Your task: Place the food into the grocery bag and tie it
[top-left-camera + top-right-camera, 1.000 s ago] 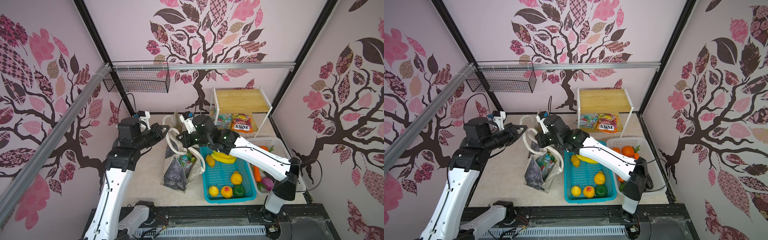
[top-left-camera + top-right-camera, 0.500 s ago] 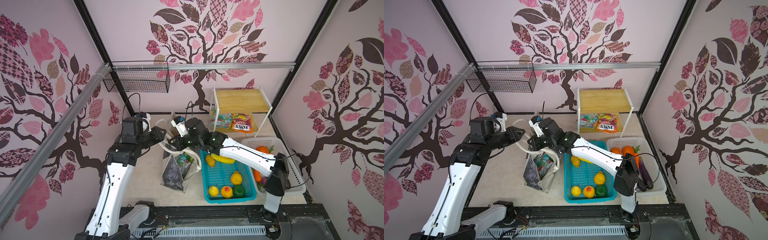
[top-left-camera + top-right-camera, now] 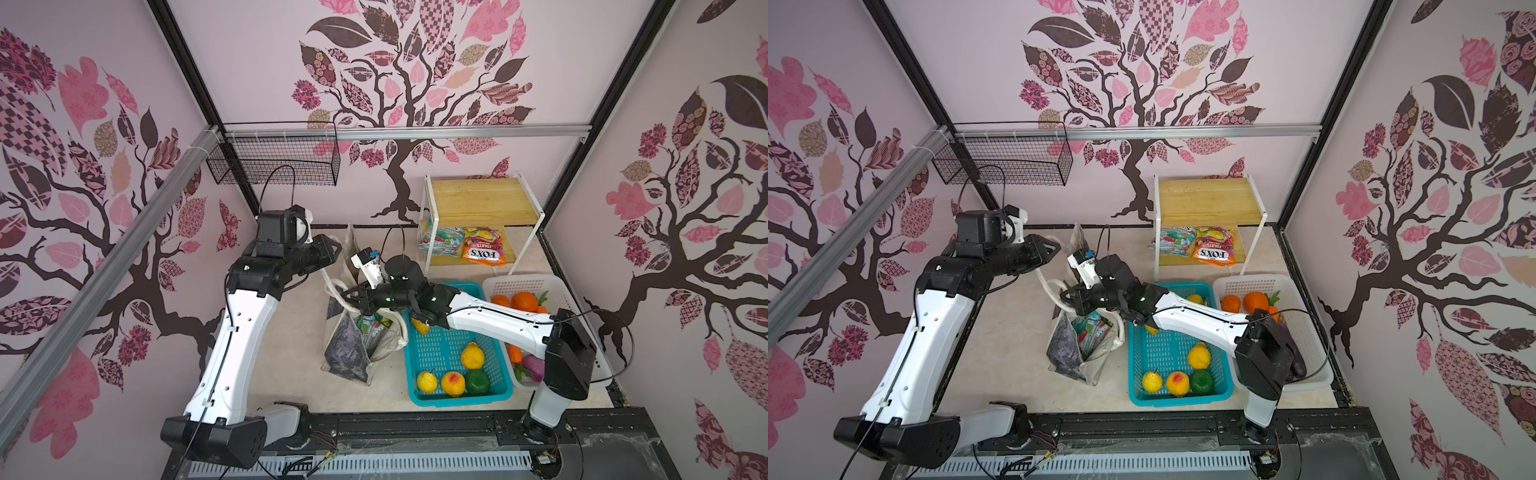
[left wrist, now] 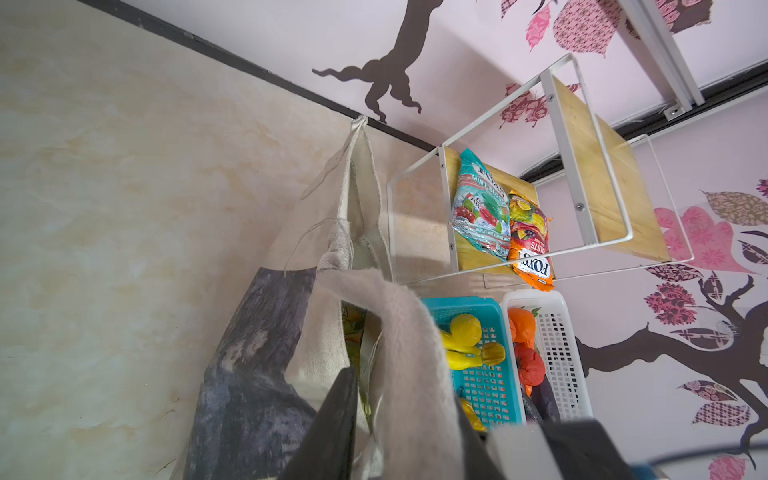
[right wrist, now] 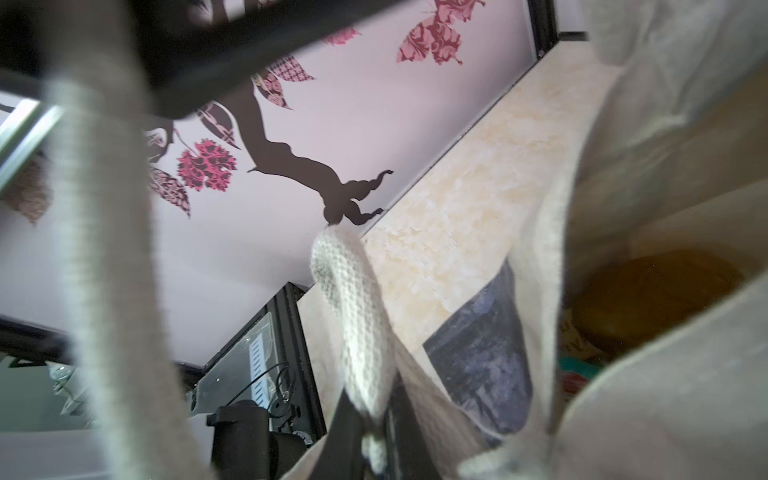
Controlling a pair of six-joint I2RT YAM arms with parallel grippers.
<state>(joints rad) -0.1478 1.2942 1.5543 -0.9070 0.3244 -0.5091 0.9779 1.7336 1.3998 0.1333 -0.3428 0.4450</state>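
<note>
- In both top views the grocery bag (image 3: 347, 357) stands open mid-counter (image 3: 286, 340), a snack packet (image 3: 370, 332) inside. Its right edge is just beside the teal basket (image 3: 457, 401), and bare counter lies to its left.
- The right gripper (image 3: 349, 298) reaches over the bag's mouth. The left gripper (image 3: 332, 245) hangs near its far rim.
- Left wrist view: a cream strap (image 4: 395, 332) runs between the fingers (image 4: 332, 415), which stand somewhat apart. I cannot tell whether they clamp it.
- Right wrist view: the fingers (image 5: 347, 432) are narrow and pinch the strap (image 5: 353, 311) beside the bag's edge.
</note>
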